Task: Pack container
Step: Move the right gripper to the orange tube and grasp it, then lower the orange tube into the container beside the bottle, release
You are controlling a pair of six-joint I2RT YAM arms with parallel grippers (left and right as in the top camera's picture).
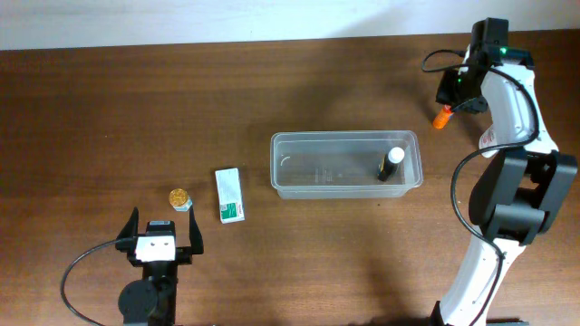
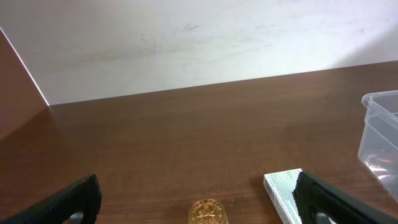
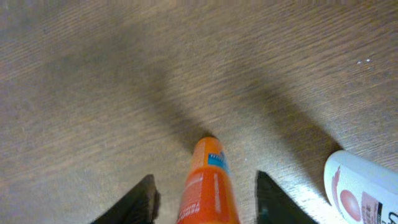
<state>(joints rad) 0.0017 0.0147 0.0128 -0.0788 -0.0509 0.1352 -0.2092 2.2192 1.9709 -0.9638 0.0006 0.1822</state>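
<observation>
The clear container [image 1: 326, 165] lies at the table's middle, with a small black bottle with a white cap [image 1: 390, 164] inside at its right end. Its corner [image 2: 380, 134] shows at the right of the left wrist view. My right gripper [image 1: 451, 98] [image 3: 205, 202] is at the far right, straddling an orange bottle [image 1: 441, 117] [image 3: 208, 186]. There is a visible gap on each side of the bottle, so the gripper is open. My left gripper [image 1: 163, 232] [image 2: 199, 199] stands wide open near the front left, holding nothing.
A gold-lidded jar [image 1: 180, 196] [image 2: 208, 213] and a white and green box [image 1: 229, 195] [image 2: 283, 190] lie just ahead of the left gripper. A white bottle with a red label [image 3: 357, 193] lies right of the orange one. A white wall [image 2: 186, 43] bounds the table's far edge.
</observation>
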